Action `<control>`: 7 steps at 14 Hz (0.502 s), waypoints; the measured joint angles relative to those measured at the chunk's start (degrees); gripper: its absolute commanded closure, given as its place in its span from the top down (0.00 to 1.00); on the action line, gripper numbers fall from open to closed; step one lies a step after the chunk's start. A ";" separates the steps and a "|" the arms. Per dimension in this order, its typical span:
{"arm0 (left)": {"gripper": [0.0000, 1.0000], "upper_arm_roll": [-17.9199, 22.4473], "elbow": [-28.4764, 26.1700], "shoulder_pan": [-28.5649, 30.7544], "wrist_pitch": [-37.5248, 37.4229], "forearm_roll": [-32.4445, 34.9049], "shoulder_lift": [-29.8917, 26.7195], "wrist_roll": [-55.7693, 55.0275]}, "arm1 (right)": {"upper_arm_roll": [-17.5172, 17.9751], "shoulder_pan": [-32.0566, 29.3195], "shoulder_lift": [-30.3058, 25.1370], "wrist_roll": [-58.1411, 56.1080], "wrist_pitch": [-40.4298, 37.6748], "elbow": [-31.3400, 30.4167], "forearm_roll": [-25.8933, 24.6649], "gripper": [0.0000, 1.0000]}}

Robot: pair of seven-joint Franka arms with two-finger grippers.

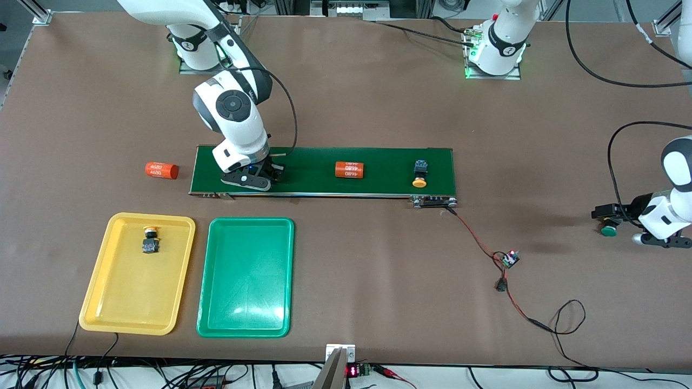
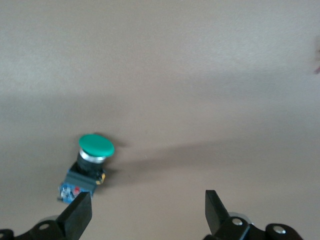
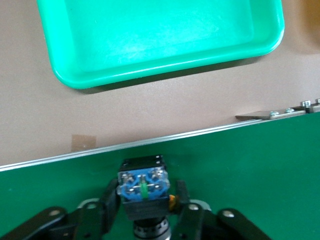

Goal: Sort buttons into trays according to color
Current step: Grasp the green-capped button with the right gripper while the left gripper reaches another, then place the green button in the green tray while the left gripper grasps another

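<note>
While right tool [image 3: 145,207] grips button [image 3: 142,187] on belt [image 1: 378,162] | left tool [image 2: 147,212] moves open

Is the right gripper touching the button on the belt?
Touching. The right wrist view shows the right gripper with a finger pressed against each side of the button, over the dark-green belt.

1. A brown tabletop [image 1: 351,108] holds everything.
2. A long dark green belt [image 1: 378,162] lies across the middle of it.
3. One orange can [image 1: 349,169] with white print lies on its side on the belt.
4. A second orange can [image 1: 161,170] lies on the tabletop, just off the belt's end toward the right arm's end.
5. A red and black wire [image 1: 476,237] runs from the belt's other end to a small board [image 1: 510,259] with a red light.
6. More cables [image 1: 567,319] loop near the tabletop's edge.
</note>
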 measured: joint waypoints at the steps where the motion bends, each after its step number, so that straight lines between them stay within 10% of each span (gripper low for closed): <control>1: 1.00 0.01 0.44 0.84 1.09 0.04 1.21 3.35 | -0.09 0.00 0.00 0.00 0.01 0.00 -0.04 0.34; 7: 1.00 -0.20 1.22 3.10 4.85 1.51 4.30 17.59 | -0.56 0.00 -0.04 -0.27 0.03 0.27 -0.55 0.29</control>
